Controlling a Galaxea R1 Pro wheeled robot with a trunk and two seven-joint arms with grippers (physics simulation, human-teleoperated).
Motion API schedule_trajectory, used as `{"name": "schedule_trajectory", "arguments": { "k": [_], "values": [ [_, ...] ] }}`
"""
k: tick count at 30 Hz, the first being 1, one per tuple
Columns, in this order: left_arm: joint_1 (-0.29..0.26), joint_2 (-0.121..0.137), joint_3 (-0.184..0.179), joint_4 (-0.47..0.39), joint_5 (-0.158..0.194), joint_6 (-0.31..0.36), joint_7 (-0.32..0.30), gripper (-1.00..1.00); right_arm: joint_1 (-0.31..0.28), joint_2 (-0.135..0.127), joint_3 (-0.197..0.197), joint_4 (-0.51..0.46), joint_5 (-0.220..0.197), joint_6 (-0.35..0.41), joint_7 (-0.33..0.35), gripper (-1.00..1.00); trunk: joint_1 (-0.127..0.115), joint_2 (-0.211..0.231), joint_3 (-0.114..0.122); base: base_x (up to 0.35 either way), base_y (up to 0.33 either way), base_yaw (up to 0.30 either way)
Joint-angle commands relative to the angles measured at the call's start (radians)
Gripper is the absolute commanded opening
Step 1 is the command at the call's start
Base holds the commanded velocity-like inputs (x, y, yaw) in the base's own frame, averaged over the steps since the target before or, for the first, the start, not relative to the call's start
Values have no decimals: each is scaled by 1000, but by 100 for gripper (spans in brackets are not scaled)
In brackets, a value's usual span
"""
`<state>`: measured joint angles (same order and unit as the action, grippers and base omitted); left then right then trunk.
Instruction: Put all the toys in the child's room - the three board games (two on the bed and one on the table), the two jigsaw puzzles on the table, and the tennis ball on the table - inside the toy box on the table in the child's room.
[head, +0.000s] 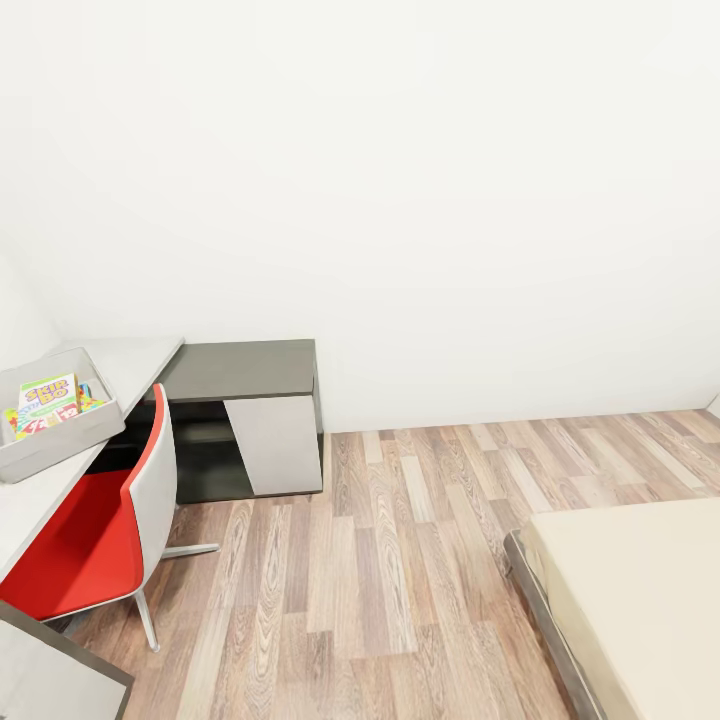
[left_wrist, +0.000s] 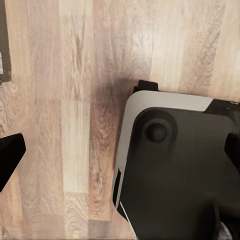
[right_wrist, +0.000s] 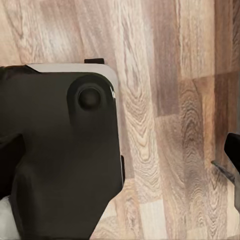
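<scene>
The light grey toy box (head: 62, 440) sits on the pale table (head: 125, 362) at the far left of the head view. Inside it lies a yellow-green board game (head: 48, 392) with big letters, over a pale box with red marks (head: 48, 420). Bits of a multicoloured jigsaw puzzle (head: 90, 403) stick out beside them. The tennis ball is out of view. The bed's cream mattress (head: 640, 590) at the lower right is bare where it is seen. My left gripper (left_wrist: 120, 155) and right gripper (right_wrist: 120, 152) hang open over the wood floor, holding nothing.
A red chair (head: 90, 540) stands against the table. A dark-grey cabinet top (head: 245, 368) joins the table at the white wall. Wood floor (head: 400, 540) stretches between chair and bed. Both wrist views look down on my dark base (left_wrist: 180, 170).
</scene>
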<state>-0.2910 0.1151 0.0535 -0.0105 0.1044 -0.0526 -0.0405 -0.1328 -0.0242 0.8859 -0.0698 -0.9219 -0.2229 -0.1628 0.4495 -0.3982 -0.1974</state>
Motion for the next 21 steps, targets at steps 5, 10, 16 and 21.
{"name": "schedule_trajectory", "arguments": {
  "k": [5,10,16,21],
  "values": [
    [18,-4,5,1,-12,-4,48,100,1,-30,8,28,-42,0,98,100,1,-2,-2,0,0,0],
    [37,-16,4,1,-30,-4,103,100,1,-39,7,45,-76,0,126,100,1,-2,-2,0,0,0],
    [45,-22,5,1,-40,-4,117,100,1,-36,7,49,-84,-2,132,100,1,-2,-2,0,0,0],
    [51,-22,5,1,-42,-4,121,100,1,-31,10,50,-80,-6,132,100,1,-2,-2,0,0,0]
  ]
}}
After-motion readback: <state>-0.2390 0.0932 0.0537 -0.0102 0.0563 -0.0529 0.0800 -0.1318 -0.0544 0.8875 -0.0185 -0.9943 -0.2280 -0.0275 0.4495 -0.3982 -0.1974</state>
